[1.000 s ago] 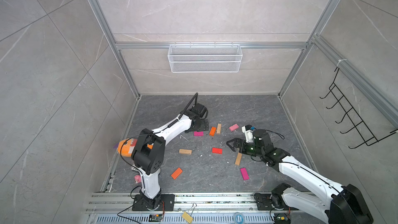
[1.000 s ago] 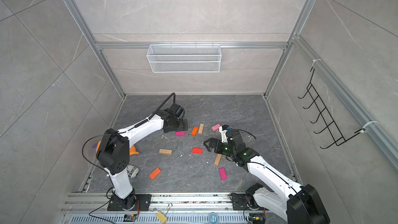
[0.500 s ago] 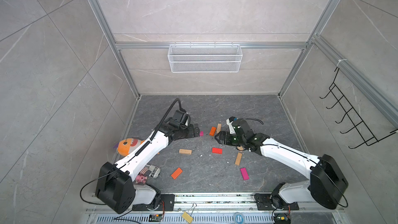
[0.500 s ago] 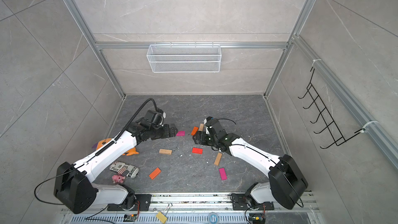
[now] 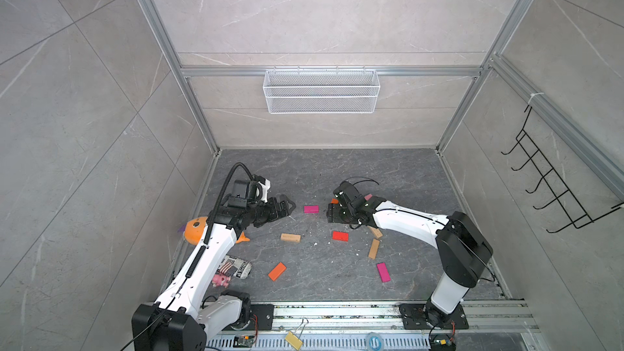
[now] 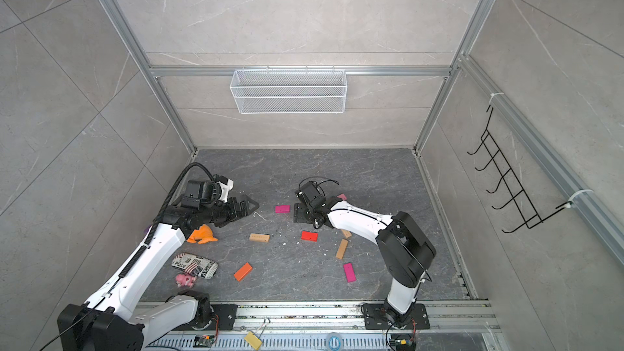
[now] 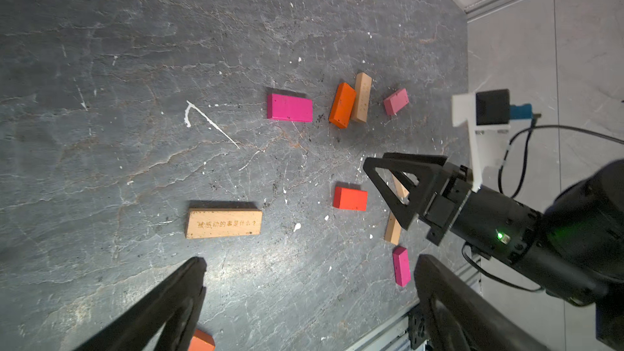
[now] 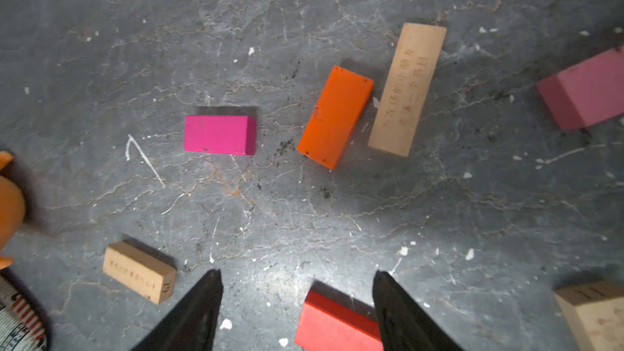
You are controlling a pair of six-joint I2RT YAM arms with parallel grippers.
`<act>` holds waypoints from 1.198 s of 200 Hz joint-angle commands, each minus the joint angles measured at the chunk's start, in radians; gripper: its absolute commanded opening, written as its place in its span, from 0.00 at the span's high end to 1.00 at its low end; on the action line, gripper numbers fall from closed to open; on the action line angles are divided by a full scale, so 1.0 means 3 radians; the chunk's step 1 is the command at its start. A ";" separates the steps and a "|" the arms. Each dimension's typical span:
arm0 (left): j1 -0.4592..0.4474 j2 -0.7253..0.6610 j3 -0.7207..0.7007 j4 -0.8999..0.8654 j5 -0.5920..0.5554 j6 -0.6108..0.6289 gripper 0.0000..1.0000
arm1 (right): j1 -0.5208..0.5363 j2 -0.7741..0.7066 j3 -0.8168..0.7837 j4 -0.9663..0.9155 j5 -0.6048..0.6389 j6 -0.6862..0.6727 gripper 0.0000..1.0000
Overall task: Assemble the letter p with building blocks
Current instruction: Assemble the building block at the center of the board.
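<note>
As blocks [image 5: 290,238] are lying scattered on the tabletop [image 5: 304,177], no P begun, the right tool [image 8: 297,275] is hovering open-jawed, empty, by a red block [image 8: 337,322], the orange one just behind likely its pick; the left tool [image 7: 310,261] is hanging wide open, empty.

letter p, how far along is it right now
Done: nothing; no P shape exists. The building blocks lie scattered flat on the floor; only an orange block and a tan block sit side by side. In hand: nothing. The left gripper is open and empty; the right gripper hangs open over the red block. Left: laying the stem and the loop.
</note>
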 commanded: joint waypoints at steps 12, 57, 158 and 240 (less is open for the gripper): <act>0.0009 -0.0062 0.0069 -0.0216 0.0140 0.0264 0.00 | 0.0018 0.0329 0.0379 -0.0202 0.0098 0.0086 0.33; 0.0008 -0.0085 0.0036 -0.0263 0.0161 0.0334 0.00 | 0.0018 0.0628 0.0730 -0.0382 0.0267 0.0201 0.36; 0.0008 -0.0124 0.0001 -0.0263 0.0168 0.0349 0.00 | 0.0018 0.1106 0.1195 -0.0733 0.0614 0.0462 0.40; 0.0008 -0.0135 -0.0021 -0.0251 0.0162 0.0330 0.00 | 0.0013 0.1310 0.1403 -0.0852 0.0742 0.0550 0.44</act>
